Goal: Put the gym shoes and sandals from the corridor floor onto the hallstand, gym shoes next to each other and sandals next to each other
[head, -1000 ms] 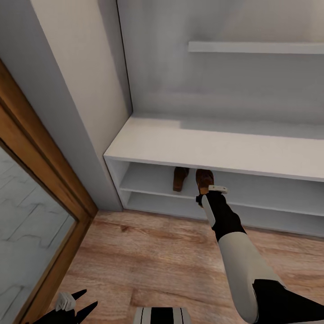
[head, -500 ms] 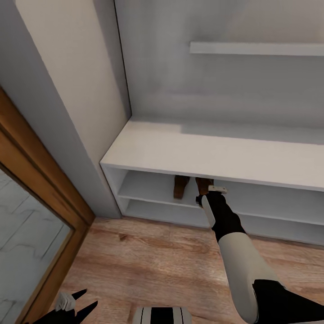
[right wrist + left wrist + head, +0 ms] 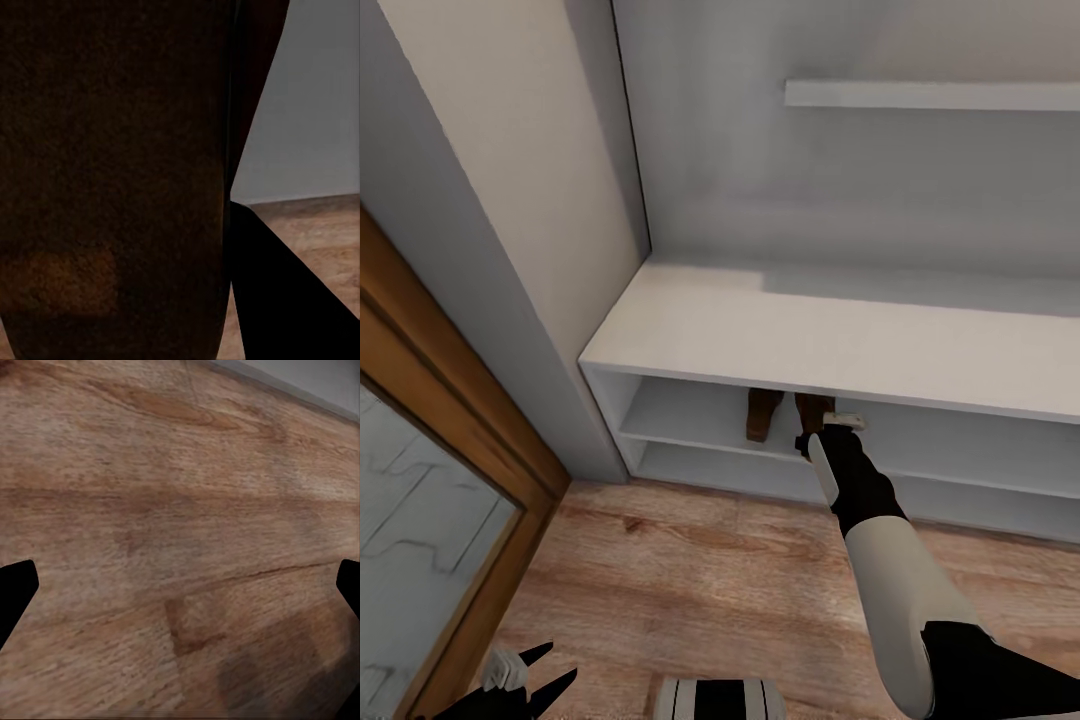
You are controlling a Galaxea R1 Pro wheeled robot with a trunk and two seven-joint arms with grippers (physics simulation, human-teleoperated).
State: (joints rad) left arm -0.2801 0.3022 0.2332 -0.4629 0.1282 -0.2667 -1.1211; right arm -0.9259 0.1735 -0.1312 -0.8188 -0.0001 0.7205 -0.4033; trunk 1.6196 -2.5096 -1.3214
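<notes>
- Rack (image 3: pixel 830 345): smooth, matt pale grey panels, like painted board.
- Floor (image 3: pixel 710 590): light brown wood planks with clear grain and a dull sheen; the grain reads strongly in the left wrist view.
- Sandals (image 3: pixel 763 412): dark brown, leather-like, matt.
- Door frame (image 3: pixel 440 400), left of the frame: warm brown wood, smooth.
- Right arm (image 3: pixel 900 590): smooth white and black shells, plastic-like.

You get soft, even light on the hallstand (image 3: pixel 830 340), with shade under its top. Your right wrist view is mostly dark brown; your left wrist floor (image 3: pixel 180 510) looks blurry.
</notes>
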